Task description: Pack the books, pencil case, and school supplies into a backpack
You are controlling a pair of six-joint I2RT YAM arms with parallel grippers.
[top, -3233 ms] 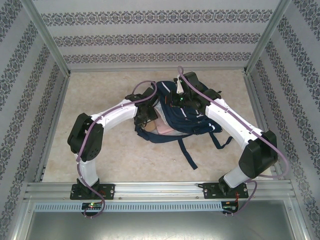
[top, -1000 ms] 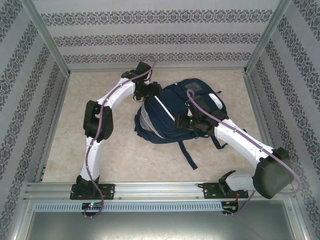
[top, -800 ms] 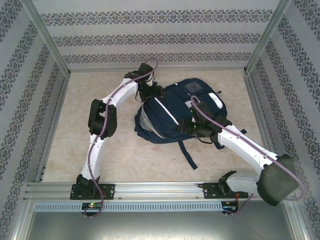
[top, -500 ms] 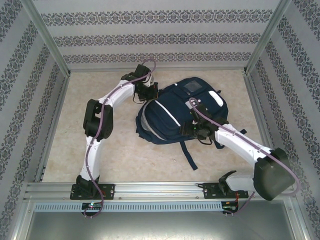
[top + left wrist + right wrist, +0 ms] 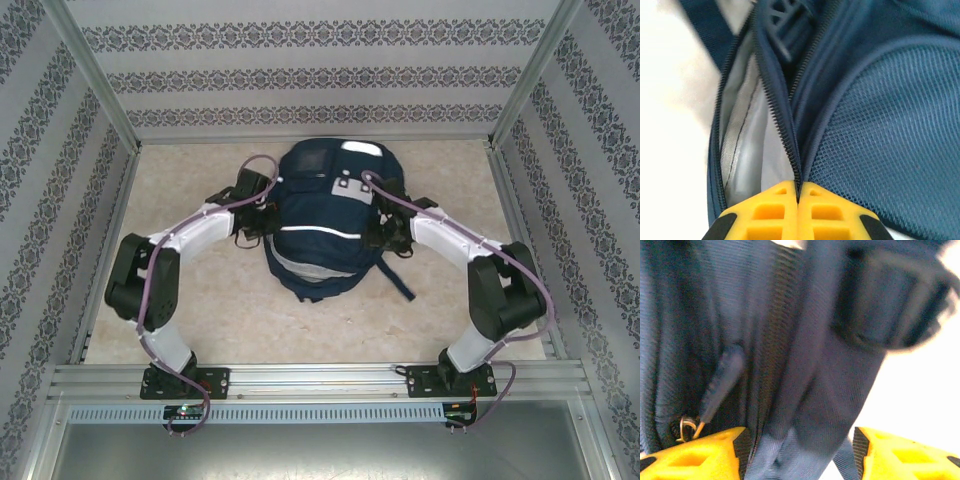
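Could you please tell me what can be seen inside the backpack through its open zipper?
In the left wrist view, pale grey lining shows inside the backpack through the parted zipper. Anything packed deeper is covered by navy fabric.

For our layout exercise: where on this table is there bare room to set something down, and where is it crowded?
Free: the near strip of table between the backpack and the front rail; the far-left and far-right corners beside the walls. Crowded: both flanks of the backpack, where the left gripper and right gripper sit against it.
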